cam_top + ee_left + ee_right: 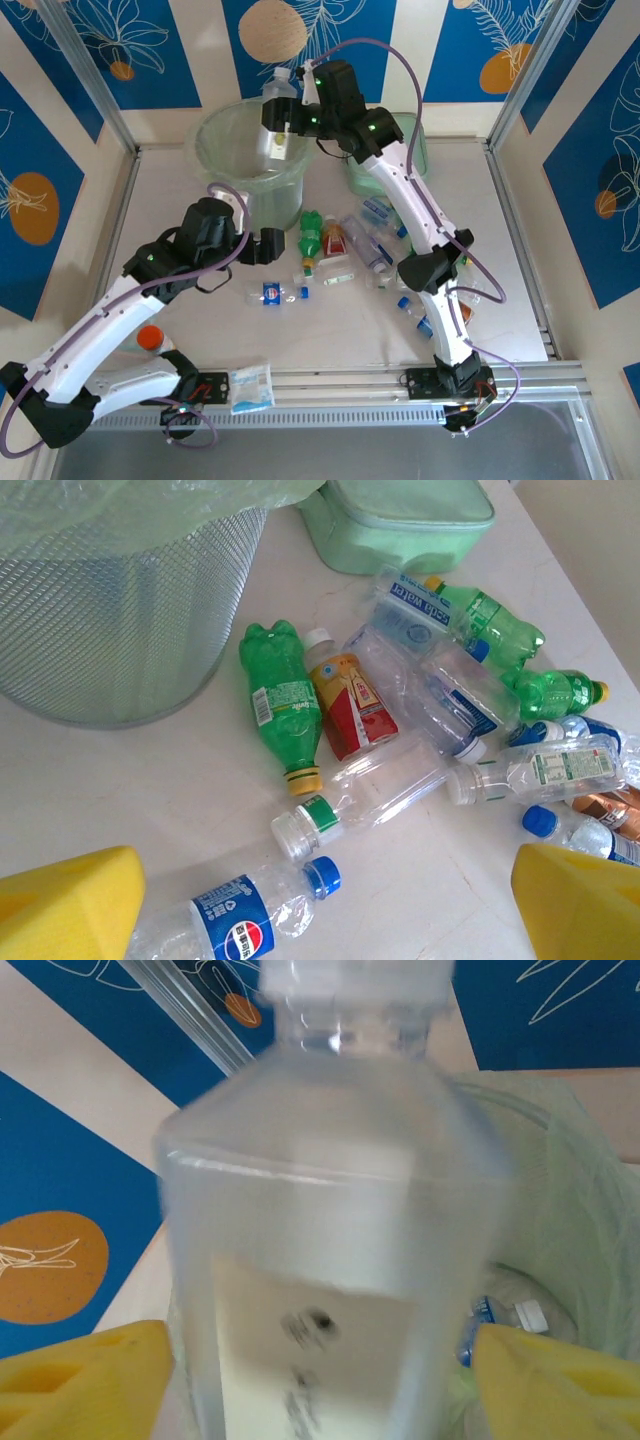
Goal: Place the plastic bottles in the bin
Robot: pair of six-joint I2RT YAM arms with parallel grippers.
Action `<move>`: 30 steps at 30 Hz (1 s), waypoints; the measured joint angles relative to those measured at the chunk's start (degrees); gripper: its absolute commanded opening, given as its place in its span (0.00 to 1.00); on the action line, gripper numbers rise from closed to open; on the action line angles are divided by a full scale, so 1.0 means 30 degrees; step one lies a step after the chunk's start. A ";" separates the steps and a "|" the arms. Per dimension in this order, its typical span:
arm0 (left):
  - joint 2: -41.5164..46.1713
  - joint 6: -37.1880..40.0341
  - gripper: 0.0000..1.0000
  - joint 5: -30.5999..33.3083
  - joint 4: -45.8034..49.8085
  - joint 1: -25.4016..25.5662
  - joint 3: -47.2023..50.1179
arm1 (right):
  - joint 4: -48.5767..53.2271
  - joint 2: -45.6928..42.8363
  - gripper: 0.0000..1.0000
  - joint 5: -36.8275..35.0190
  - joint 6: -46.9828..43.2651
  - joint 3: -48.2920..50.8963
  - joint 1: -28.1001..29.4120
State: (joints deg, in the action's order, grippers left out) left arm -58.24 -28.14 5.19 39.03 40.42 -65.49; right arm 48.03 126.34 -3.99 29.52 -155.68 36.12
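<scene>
Plastic bottles (280,695): ten-odd on table (150,780), one blurred inside right claw (320,1360), grip unclear; left claw (325,880) wide open, empty.

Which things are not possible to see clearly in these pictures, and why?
Right wrist: the clear bottle is blurred, so its label is unreadable; whether the fingers grip it is unclear.
Right wrist: this bottle hides most of the inside of the bin.
Left wrist: the frame's edge cuts off the Pepsi bottle.
</scene>
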 measured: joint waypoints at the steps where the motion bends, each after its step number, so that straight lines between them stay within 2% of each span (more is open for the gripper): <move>1: 0.0000 0.0022 0.96 0.0000 0.0000 0.0000 0.0000 | -0.0087 0.0124 0.87 0.0058 -0.0007 -0.0007 -0.0029; 11: -0.0022 0.0197 0.99 0.0015 -0.0015 0.0000 0.0248 | -0.0189 0.0182 0.87 0.0270 -0.0080 0.0102 0.0146; 15: -0.0087 0.0488 0.99 0.0015 -0.0219 0.0000 0.0852 | -0.0248 -0.1326 0.86 -0.0328 -0.0233 0.1938 0.0503; 18: -0.0510 0.0546 0.99 0.0000 -0.0299 0.0000 0.1690 | -0.0685 -0.3956 0.87 -0.1166 -0.0364 0.5428 0.0874; 22: -0.1719 0.0546 0.99 -0.0073 -0.0663 0.0007 0.2812 | -0.1749 -0.8976 0.87 -0.2215 -0.0299 1.1861 0.1137; 30: -0.4401 0.0583 0.99 -0.0219 -0.1413 0.0313 0.4342 | -0.2834 -1.7908 0.88 -0.3847 0.1107 2.2097 0.0721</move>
State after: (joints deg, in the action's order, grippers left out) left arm -71.44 -26.39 4.54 34.79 41.36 -52.47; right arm 39.53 72.62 -15.53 32.84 -89.38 38.28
